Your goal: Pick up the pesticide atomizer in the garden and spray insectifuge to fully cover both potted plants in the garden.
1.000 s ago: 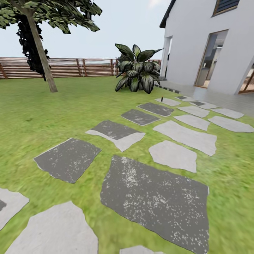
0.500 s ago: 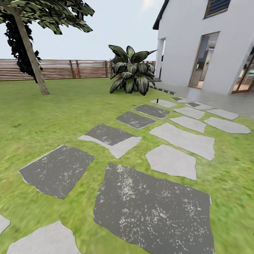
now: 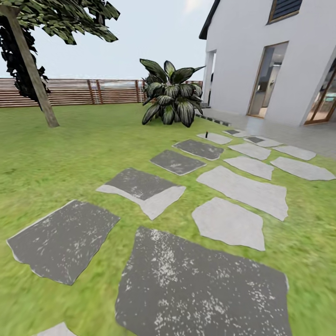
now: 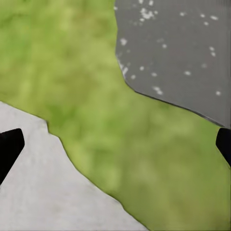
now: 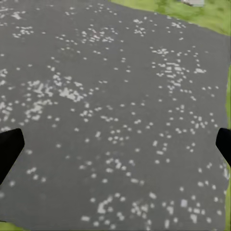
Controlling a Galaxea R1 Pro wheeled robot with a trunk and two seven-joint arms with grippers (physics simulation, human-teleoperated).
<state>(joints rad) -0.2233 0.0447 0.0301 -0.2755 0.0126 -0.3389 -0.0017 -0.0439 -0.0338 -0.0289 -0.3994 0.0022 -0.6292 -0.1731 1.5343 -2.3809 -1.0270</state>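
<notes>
Far up the stone path a tiny dark upright stick, the pesticide atomizer [image 3: 206, 135], stands at the edge of a pale stepping stone [image 3: 214, 138]. One of the two potted plants, the big striped-leaf one, is in view. In the left wrist view my left gripper [image 4: 115, 144] is open, its black fingertips [image 4: 8, 147] wide apart over grass and two stones, with nothing between them. My right gripper [image 5: 115, 147] is open too, hanging over a dark speckled stone [image 5: 115, 96] and holding nothing.
Grey stepping stones [image 3: 140, 189] run across the green lawn [image 3: 70, 154] toward the white house [image 3: 261, 51]. A big dark striped-leaf potted plant stands just behind the atomizer. A tree [image 3: 30, 70] and a brown slatted fence [image 3: 84, 91] are at the back left.
The whole head view has shifted: the camera has moved forward along the path, so the stones slid down and left. Nothing in the garden has moved.
</notes>
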